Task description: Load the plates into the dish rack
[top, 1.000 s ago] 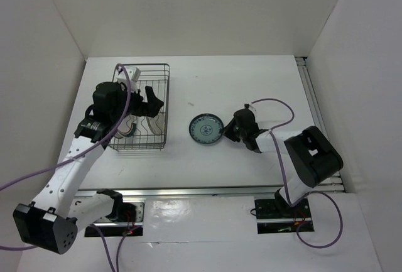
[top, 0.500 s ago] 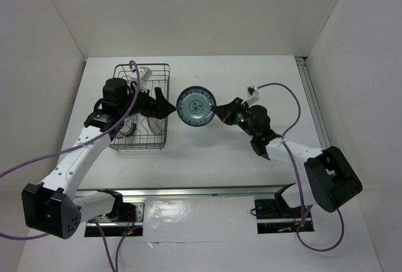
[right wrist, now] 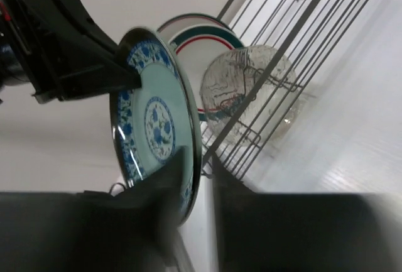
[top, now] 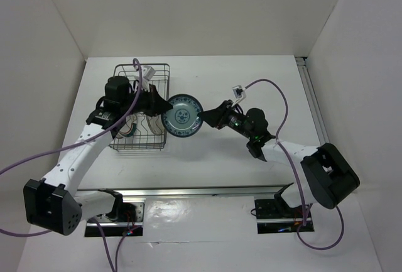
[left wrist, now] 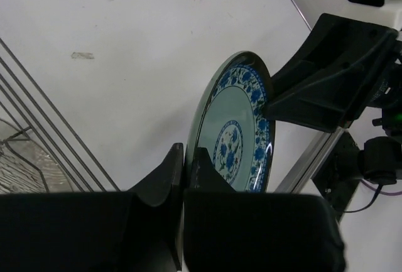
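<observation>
Handover of the teal-blue plate (top: 181, 115) looks to be the step in hand. It hangs face up at the centre of the top view, off the counter (top: 251, 77), just right of the dish rack (top: 141, 149). The left tool (top: 162, 105) is pinching the rim nearer the rack. The right tool (top: 204, 116) straddles the opposite rim (gripping or slackening, I cannot tell). Next, I judge, the right tool must let go fully. Then the left can swing the plate into a free slot beside the grey translucent plate (right wrist: 248, 90).
</observation>
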Robot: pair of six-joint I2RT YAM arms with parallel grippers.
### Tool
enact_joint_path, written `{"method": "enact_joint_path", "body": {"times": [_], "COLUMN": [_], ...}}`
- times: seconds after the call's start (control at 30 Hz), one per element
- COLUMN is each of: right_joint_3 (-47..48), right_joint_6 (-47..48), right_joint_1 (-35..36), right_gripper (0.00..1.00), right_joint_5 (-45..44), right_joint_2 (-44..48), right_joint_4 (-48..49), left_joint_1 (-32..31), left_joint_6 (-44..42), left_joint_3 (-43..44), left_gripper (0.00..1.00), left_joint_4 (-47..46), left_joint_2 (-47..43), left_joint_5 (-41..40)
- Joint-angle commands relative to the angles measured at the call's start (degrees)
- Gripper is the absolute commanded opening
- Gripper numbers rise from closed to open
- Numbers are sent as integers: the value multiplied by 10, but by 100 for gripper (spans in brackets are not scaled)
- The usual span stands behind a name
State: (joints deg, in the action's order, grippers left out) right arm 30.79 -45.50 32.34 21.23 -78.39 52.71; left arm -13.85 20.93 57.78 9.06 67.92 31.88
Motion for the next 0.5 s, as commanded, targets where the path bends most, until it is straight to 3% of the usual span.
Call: {"method": "enact_joint_path", "body": {"times": [0.0,0.03,0.07,0.13,0.23,0.27,0.37,0.47], "right_joint_3": [20,20,20,20,20,15,20,20], "right_joint_6": [10,10,10,23,51,57,80,95], "right_joint_1": [6,6,6,6,12,12,12,12], "right_gripper": [40,85,100,100,100,100,100,100], "right_joint_5": [14,8,8,-6,-24,-24,-30,-25], "right_joint_2": [-3,-8,-8,0,21,21,35,35], "right_joint_4": [60,60,55,35,-1,-8,-49,-64], "left_joint_1": [2,2,2,2,2,2,2,2], "left_joint_6": [-7,-13,-13,-36,-75,-86,-134,-169], "left_joint_3": [34,34,39,39,29,21,-24,-40], "left_gripper": [0,0,0,0,0,0,0,0], "left_joint_4": [-17,-10,-2,11,33,33,-21,-59], "left_joint_2": [-5,-13,-29,-54,-124,-142,-203,-219], "left_joint_5": [-16,-26,-37,-81,-259,-369,-525,-555]}}
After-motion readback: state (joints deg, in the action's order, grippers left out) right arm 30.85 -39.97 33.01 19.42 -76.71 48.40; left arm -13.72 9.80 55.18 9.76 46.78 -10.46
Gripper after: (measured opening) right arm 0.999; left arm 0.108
